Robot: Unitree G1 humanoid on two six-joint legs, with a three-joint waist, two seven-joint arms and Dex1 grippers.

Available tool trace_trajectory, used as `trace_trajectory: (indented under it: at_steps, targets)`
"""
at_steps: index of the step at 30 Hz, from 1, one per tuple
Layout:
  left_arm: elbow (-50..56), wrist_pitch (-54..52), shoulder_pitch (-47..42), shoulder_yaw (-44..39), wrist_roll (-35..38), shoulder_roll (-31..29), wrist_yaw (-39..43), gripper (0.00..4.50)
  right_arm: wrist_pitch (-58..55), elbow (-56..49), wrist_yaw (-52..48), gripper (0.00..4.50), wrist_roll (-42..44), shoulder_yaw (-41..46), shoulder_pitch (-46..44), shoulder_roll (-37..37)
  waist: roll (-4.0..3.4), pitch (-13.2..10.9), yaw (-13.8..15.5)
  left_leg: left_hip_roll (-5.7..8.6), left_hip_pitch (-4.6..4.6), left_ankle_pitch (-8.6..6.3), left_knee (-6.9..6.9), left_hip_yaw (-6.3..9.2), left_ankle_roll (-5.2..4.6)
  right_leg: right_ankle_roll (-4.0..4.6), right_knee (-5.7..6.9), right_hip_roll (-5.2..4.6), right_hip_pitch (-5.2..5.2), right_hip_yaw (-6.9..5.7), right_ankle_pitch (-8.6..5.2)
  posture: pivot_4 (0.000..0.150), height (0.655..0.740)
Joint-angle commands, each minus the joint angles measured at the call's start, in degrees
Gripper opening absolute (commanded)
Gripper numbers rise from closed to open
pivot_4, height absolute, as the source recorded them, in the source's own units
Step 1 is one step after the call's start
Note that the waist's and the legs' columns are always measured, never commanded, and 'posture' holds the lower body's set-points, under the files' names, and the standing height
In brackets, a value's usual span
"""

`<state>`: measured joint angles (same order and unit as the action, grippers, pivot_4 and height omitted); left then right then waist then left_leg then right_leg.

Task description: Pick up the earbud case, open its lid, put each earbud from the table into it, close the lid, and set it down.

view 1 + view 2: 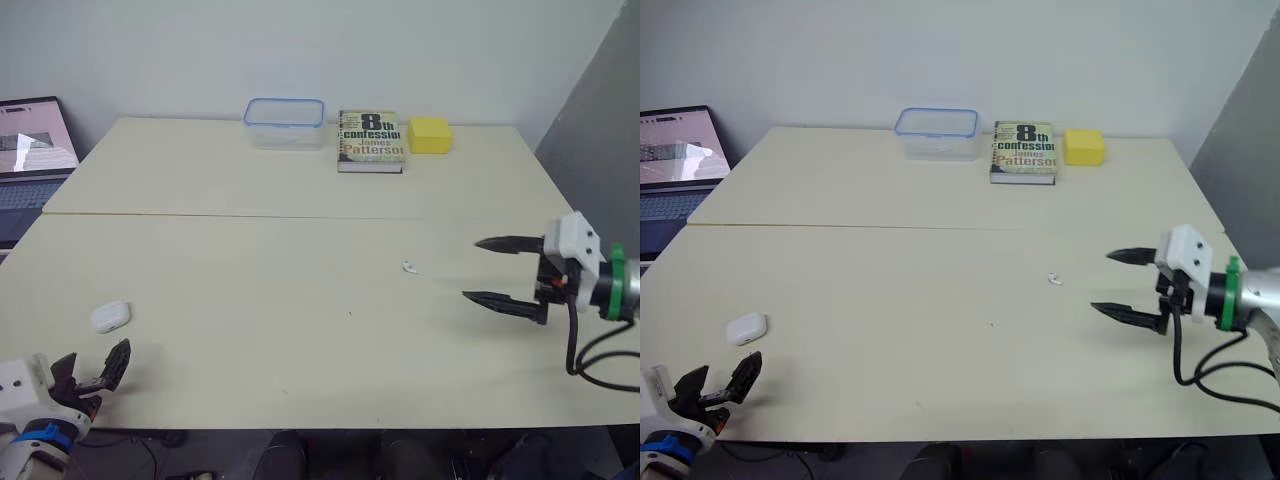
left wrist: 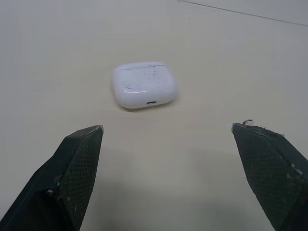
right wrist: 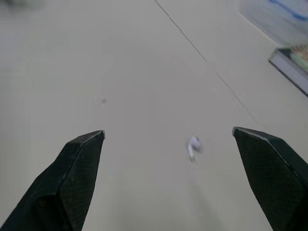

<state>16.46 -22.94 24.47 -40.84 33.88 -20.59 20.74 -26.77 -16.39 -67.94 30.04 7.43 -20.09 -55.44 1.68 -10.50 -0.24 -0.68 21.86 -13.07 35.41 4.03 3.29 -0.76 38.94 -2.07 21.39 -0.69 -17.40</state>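
Earbud case (image 1: 110,316) before wide left claw (image 1: 96,355) | earbud (image 1: 409,266) before wide right claw (image 1: 472,269) | book (image 1: 371,140), tub (image 1: 285,122) far back

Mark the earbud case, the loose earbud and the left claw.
earbud case (image 2: 144,85), left wrist view, centre of its top face.
earbud (image 1: 409,267), left eye view, its white body.
left claw (image 2: 167,127), left wrist view, midway between its fingertips.

Earbud case (image 2: 144,85): white plastic, glossy, with fine dark specks and scuffs on the lid. Table (image 1: 300,340): pale, matt, smooth. Left gripper (image 2: 167,127) fingers (image 2: 77,168): black, matt, cross-hatched grip texture. Box (image 1: 285,123) beside the book (image 1: 371,140): clear plastic, blue rim. Book: printed paper cover.
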Motion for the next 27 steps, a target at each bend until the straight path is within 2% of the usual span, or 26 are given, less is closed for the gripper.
trace_trajectory:
  at_steps: [1,5,9,18,21,27]
  targets:
    - [2.7,0.0,-0.5,0.9,-0.8,0.1,-2.0,4.50,-2.1,1.8,-4.0,4.46,0.4,-6.8,-9.2,1.5,0.00,0.0,0.0,0.00,0.01,0.00,0.03,0.00,0.00,0.00,0.00,0.00,0.00,0.00,0.00,0.150,0.7278]
    - [3.4,-0.1,-1.7,2.0,-1.2,0.9,-4.3,4.50,-1.5,7.0,-8.0,4.46,-0.7,-13.6,-19.1,6.8,0.02,0.0,0.1,-0.01,0.06,-0.01,0.15,0.05,0.01,0.04,-0.01,-0.01,0.00,-0.04,0.04,0.150,0.7278]
    - [3.2,-0.2,-2.8,2.3,-1.8,1.4,-6.8,4.50,-1.1,9.6,-9.5,4.46,-1.7,-16.7,-24.4,11.5,0.01,0.0,0.1,-0.01,0.12,-0.01,0.25,0.07,0.01,0.11,0.00,0.00,0.01,-0.04,0.10,0.150,0.7278]
    - [-2.3,-6.2,-10.8,3.5,-3.2,-2.0,-12.1,4.50,-0.6,11.3,-10.8,4.46,-3.0,-19.0,-27.3,16.2,-0.02,0.0,0.1,-0.03,0.18,-0.01,0.40,0.11,0.01,0.16,0.02,0.05,0.02,-0.08,0.33,0.150,0.7278]
    - [-5.9,-6.6,-13.8,5.9,-5.6,-4.3,-11.3,4.50,-0.3,11.8,-10.8,4.46,-3.5,-19.4,-27.8,17.4,-0.02,0.0,0.1,-0.02,0.15,-0.01,0.43,0.10,0.01,0.05,0.03,0.13,0.02,-0.07,0.34,0.150,0.7278]
    - [-10.6,-8.7,-18.2,8.0,-8.3,-5.4,-12.7,4.50,-0.3,11.4,-10.7,4.46,-4.1,-19.5,-27.4,18.6,-0.03,-0.1,0.1,-0.07,0.16,-0.01,0.43,0.10,0.01,0.21,0.03,0.12,0.03,-0.04,0.45,0.150,0.7278]
